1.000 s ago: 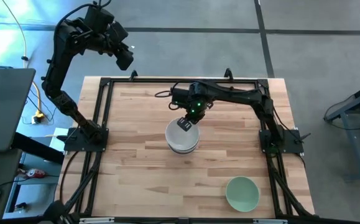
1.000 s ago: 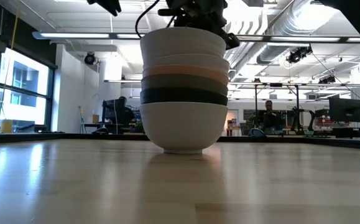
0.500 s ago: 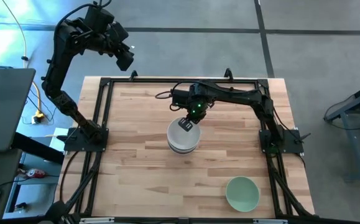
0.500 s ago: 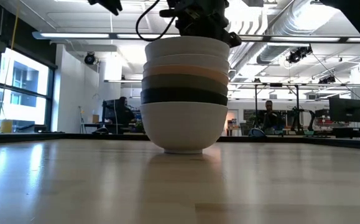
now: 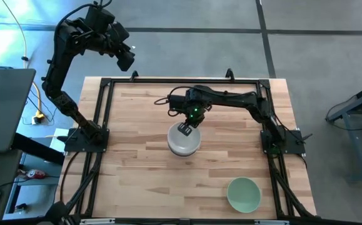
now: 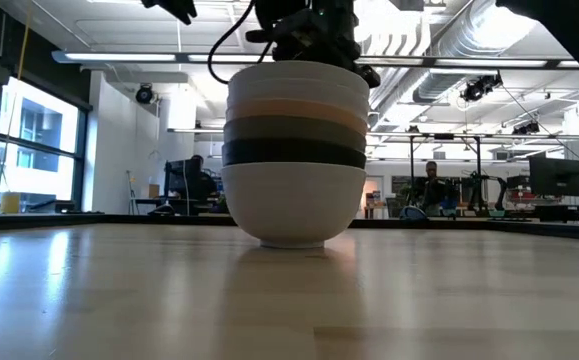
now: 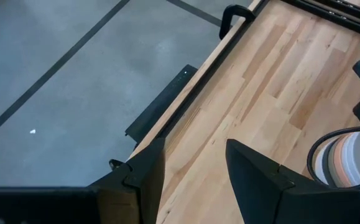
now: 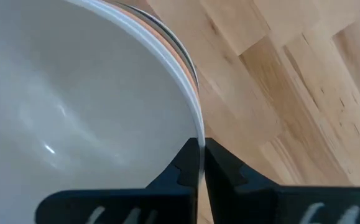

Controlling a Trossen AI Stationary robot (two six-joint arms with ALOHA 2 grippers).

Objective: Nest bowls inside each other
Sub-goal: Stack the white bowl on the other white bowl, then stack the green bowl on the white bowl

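Note:
A stack of nested bowls stands on its bottom white bowl's foot at the table's middle. From the side the stack shows white, black, olive-grey, peach-orange and white layers. My right gripper is shut on the top white bowl. A pale green bowl sits alone at the near right. My left gripper hangs open and empty, high above the table's far left corner; it also shows in its own wrist view. My right gripper pinches the top white bowl's rim on the bowl's far side, one finger inside the bowl and one outside. The fingers come from above, pointing down. The bowl sits level, nested in the stack below it.
A black metal frame runs along the table's edges, with the arm bases at left and right. Bare wood lies left of the stack and along the near side. People and desks show far behind the table in the low view.
My right gripper has gone down, still shut on the top white bowl. That bowl, tilted and riding high a second ago, has sunk into the stack and sits level now.

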